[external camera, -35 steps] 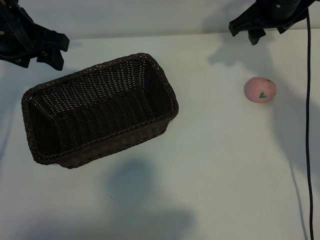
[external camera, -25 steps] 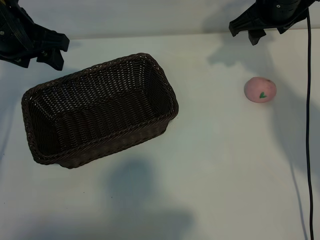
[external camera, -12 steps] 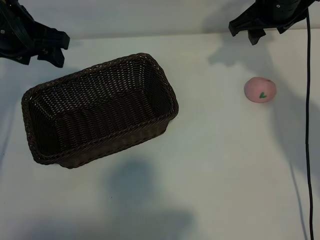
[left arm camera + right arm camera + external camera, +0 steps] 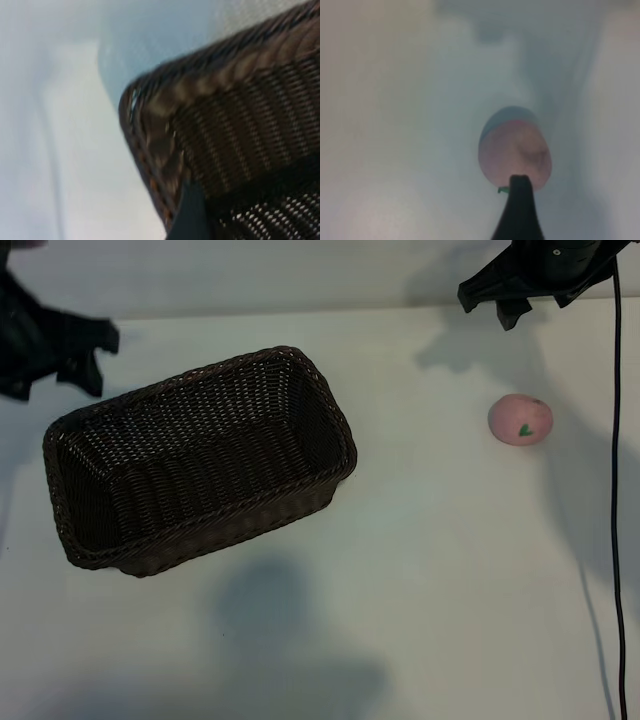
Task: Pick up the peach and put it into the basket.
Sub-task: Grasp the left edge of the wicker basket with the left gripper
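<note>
Two grippers stand open and empty, but your right gripper [image 4: 510,298] is nearer the small round pale-pink toy peach [image 4: 520,421], which lies well right of the large dark-brown woven wicker basket [image 4: 200,462]; your left gripper [image 4: 55,355] sits by the basket's far-left corner.

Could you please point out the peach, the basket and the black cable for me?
peach [image 4: 520,420]: exterior view, middle of its pink skin.
basket [image 4: 325,405]: exterior view, woven rim at its right end.
black cable [image 4: 617,490]: exterior view, mid-length.
</note>
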`<state>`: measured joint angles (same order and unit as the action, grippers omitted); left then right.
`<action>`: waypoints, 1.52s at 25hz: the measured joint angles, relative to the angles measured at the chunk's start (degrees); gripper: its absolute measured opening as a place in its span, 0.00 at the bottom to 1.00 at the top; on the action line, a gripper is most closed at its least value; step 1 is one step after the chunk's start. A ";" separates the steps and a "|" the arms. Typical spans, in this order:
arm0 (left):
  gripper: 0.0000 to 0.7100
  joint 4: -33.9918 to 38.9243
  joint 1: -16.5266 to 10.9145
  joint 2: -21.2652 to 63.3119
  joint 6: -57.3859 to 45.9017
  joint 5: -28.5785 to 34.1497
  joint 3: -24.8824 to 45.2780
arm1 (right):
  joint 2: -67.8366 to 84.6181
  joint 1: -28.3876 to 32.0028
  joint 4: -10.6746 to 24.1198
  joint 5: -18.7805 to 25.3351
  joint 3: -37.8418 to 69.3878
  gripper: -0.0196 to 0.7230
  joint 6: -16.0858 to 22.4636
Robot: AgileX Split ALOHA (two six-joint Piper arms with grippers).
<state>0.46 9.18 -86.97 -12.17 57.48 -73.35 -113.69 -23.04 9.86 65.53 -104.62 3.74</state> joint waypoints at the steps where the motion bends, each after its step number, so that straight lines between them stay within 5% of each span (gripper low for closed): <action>1: 0.84 0.60 0.00 1.98 -2.05 -1.35 2.53 | 0.00 0.00 0.00 0.06 0.00 0.77 0.00; 6: 0.84 5.06 0.00 9.12 -12.87 -9.03 16.76 | 0.00 0.00 0.00 0.18 0.00 0.77 0.00; 11: 0.84 9.97 0.00 9.34 -20.81 -12.79 23.20 | 0.00 0.00 0.00 0.37 0.00 0.77 0.00; 38: 0.79 6.16 0.00 -12.36 -23.99 -28.18 23.66 | 0.00 0.00 -0.06 3.19 0.00 0.77 0.00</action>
<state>6.62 9.18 -99.34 -36.16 29.30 -49.69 -113.69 -23.04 9.80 68.72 -104.62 3.74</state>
